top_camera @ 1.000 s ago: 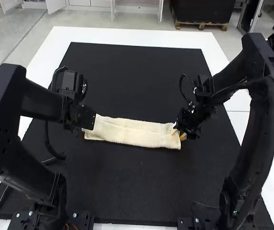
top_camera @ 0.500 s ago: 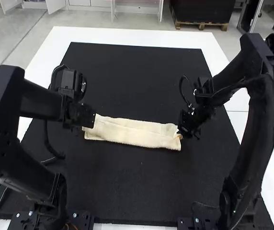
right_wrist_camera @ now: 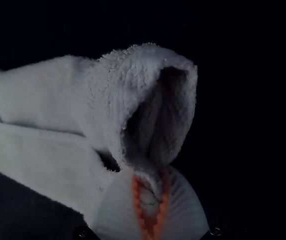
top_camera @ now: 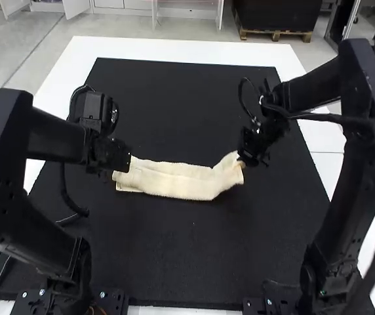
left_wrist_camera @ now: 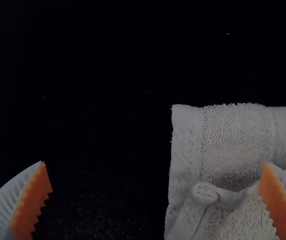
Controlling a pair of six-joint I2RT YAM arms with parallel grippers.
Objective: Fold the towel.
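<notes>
A cream towel (top_camera: 181, 182) lies folded into a long, narrow strip near the middle of a black mat (top_camera: 187, 98), on a white counter (top_camera: 174, 49). Seen from above, the strip runs from nine o'clock to three o'clock. The left gripper (top_camera: 118, 161) is at the nine o'clock end. In its wrist view its fingers (left_wrist_camera: 283, 205) stand wide apart and grip nothing, one over the cloth and the other over the mat; a small rolled bit of the towel (left_wrist_camera: 205, 194) lies between them, nearer the first. The right gripper (top_camera: 242, 162) is at the three o'clock end, its fingers (right_wrist_camera: 185, 202) closed on a pinch of the towel's edge. That end is raised and bends toward two o'clock, its cloth curving around a dark, open hollow.
</notes>
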